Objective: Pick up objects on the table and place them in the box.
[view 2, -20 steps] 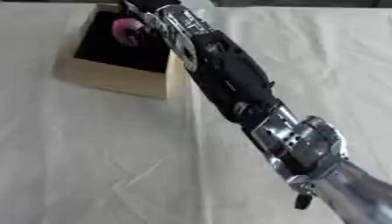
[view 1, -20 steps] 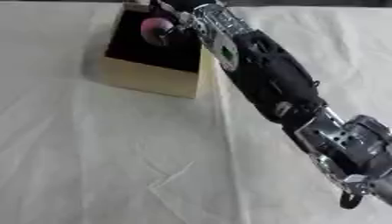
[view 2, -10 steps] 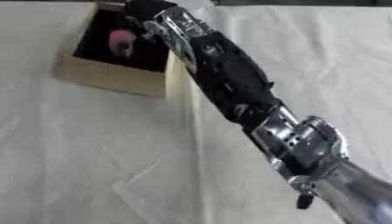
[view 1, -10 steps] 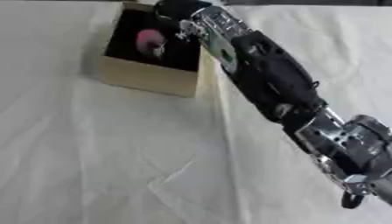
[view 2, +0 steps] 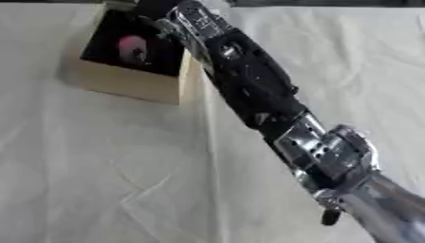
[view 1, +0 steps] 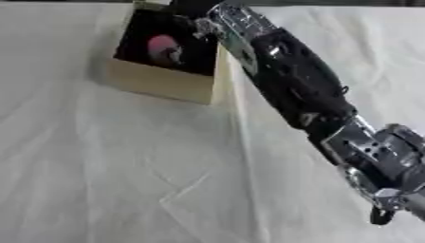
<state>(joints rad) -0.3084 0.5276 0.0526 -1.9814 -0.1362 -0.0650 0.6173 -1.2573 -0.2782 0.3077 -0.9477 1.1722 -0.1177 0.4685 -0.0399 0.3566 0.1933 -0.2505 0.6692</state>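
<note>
Tan cardboard box (view 1: 166, 83) is sitting open-topped on the white cloth, turned askew, dark inside. Pink roundish object (view 1: 163, 49) is lying inside the box, near its middle, slightly toward the left wall.

surface: table (view 1: 99, 180), wrinkled white cloth | on it: tan box (view 1: 162, 83), far left
</note>
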